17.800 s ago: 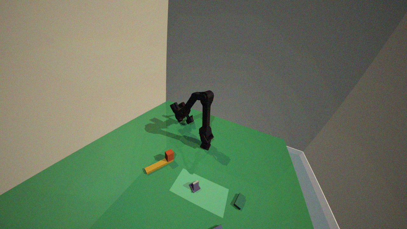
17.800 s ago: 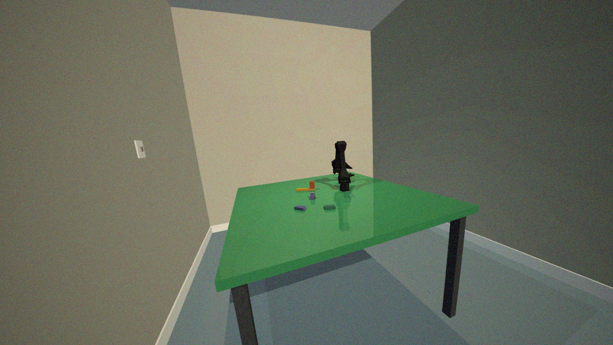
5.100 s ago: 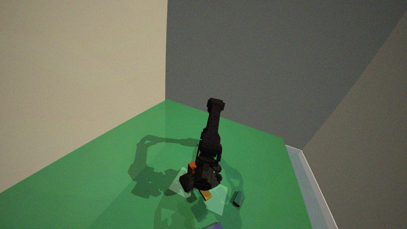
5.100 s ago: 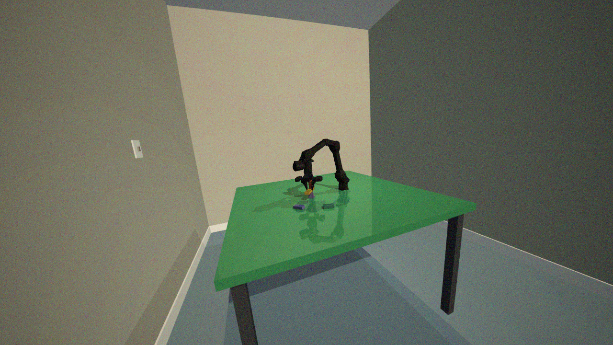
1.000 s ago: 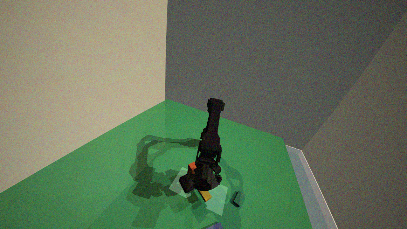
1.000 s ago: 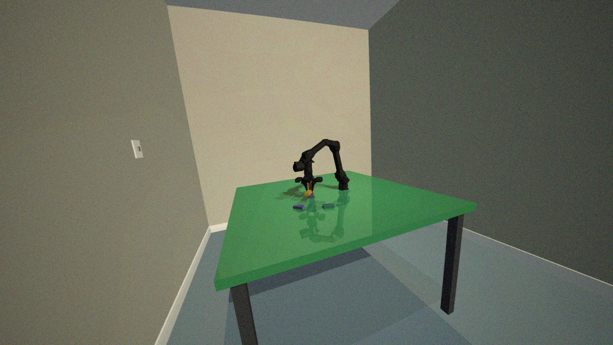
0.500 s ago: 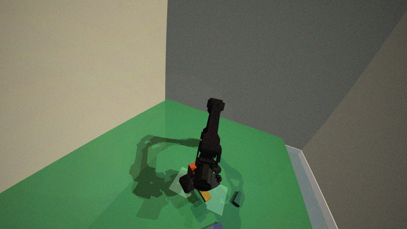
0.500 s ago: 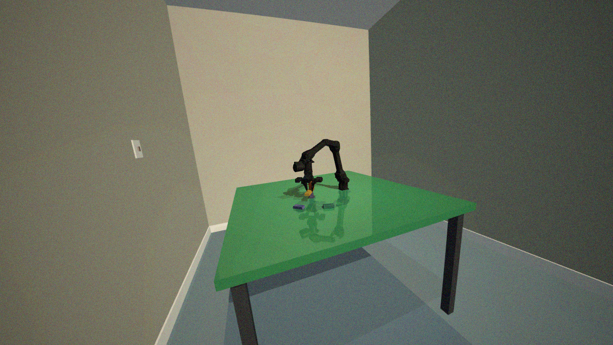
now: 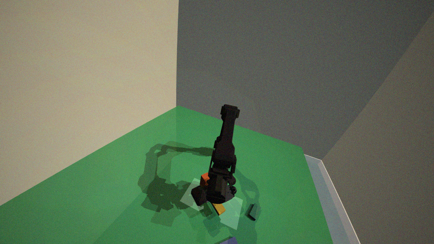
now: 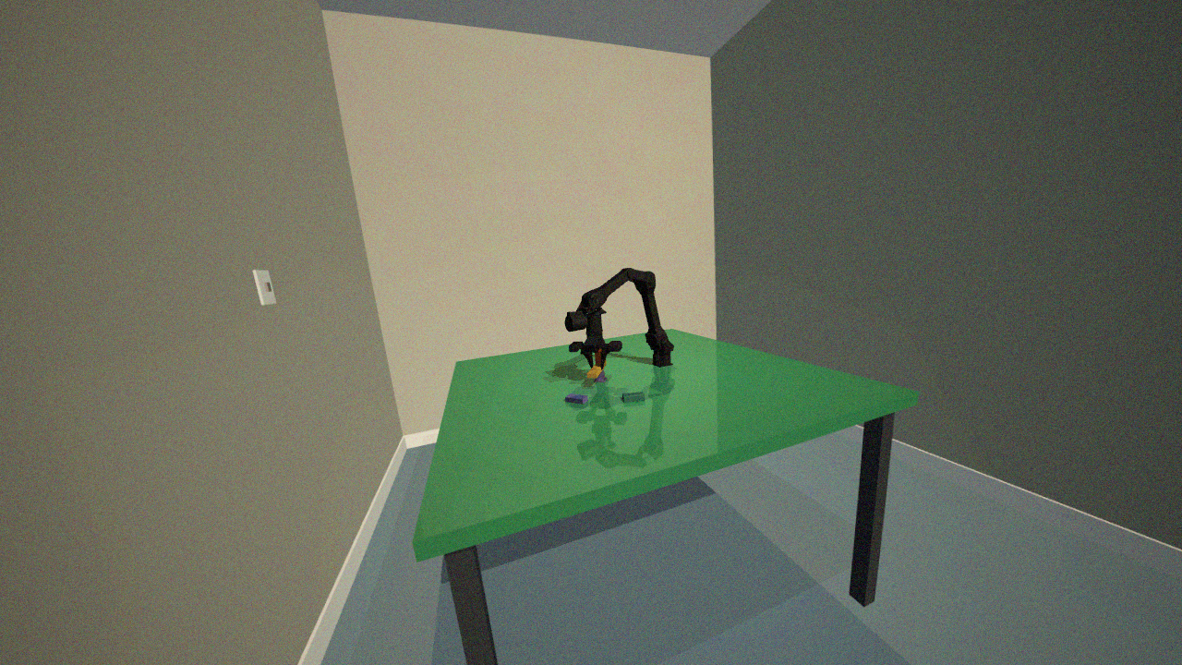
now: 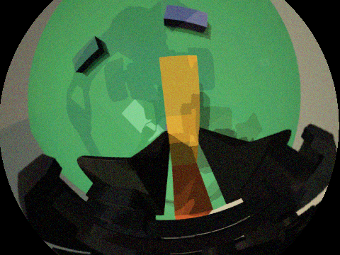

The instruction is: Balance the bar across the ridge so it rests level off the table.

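The bar has a yellow part (image 9: 219, 208) (image 10: 593, 372) (image 11: 180, 81) and an orange-red part (image 9: 204, 178) (image 11: 191, 184). My gripper (image 10: 597, 365) (image 11: 183, 132) is shut on the bar near its middle, one finger on each long side. The yellow end reaches out ahead of the fingers, and the orange-red end lies back under the gripper body. A small purple piece (image 10: 602, 378), which looks like the ridge, shows just below the bar in the exterior view. It is mostly hidden by bar and fingers. I cannot tell whether bar and ridge touch, or whether the bar is level.
A blue-purple block (image 9: 229, 241) (image 10: 576, 399) (image 11: 185, 18) lies beyond the bar's yellow end. A dark teal block (image 9: 253, 212) (image 10: 633, 397) (image 11: 86, 54) lies off to one side. Both are on the green table (image 9: 273, 169) (image 10: 785, 396) (image 11: 248, 71).
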`<state>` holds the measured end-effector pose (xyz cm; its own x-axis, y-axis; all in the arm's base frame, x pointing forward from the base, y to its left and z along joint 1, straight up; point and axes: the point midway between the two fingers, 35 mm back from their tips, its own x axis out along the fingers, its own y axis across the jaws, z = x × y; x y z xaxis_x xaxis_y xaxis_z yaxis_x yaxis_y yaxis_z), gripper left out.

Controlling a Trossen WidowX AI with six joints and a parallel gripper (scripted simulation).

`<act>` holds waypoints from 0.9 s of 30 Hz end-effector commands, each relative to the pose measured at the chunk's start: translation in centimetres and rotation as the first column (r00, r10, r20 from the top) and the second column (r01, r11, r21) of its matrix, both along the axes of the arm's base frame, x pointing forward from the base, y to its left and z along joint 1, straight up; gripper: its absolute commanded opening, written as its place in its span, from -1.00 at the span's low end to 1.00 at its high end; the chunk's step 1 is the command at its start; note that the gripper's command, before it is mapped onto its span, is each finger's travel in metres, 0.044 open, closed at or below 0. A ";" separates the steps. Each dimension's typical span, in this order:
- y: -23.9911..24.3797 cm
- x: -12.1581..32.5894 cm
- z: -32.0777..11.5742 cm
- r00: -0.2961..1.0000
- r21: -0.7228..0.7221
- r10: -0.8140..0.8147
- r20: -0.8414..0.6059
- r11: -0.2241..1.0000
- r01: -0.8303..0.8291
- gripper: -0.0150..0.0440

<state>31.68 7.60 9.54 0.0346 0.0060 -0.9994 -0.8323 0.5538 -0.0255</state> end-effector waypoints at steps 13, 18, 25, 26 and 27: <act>0.0 0.0 0.0 1.000 0.000 0.000 0.000 1.000 0.000 -0.49; 0.0 0.0 0.0 1.000 0.000 0.000 0.000 1.000 0.000 -0.49; 0.0 0.0 0.0 1.000 0.000 0.000 0.000 1.000 0.000 -0.40; 0.0 0.0 0.0 1.000 0.000 0.000 0.000 1.000 0.000 -0.31; 0.0 0.0 0.0 1.000 0.000 0.000 0.000 1.000 0.000 -0.22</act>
